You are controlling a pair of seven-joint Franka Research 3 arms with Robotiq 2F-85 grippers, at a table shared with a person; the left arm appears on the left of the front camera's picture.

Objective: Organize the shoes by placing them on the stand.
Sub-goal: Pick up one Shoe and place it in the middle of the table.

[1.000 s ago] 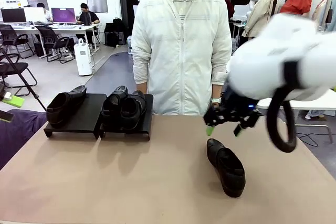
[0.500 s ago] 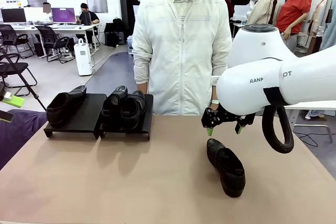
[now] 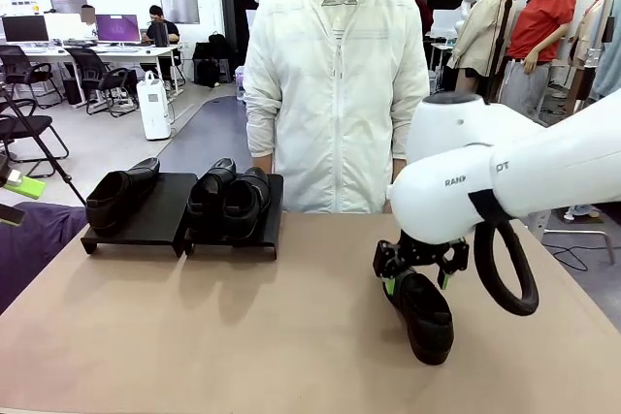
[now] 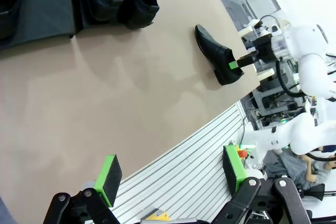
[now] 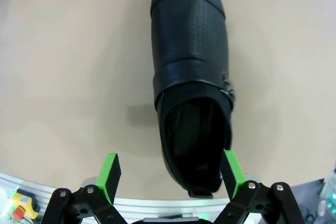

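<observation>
Where it hovered higher a second ago, the right pincer [image 3: 417, 283] (jaws wide) now straddles the lone shoe's [image 3: 419, 315] heel.

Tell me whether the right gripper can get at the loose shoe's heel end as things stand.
Probably yes. The right gripper hangs open just above the loose shoe on the table, a green pad either side of the heel opening, with nothing between them. The person stands back behind the far edge.

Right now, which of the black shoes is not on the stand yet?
The lone shoe lying on the bare tabletop under the open right gripper; the other three sit on the stand.
</observation>
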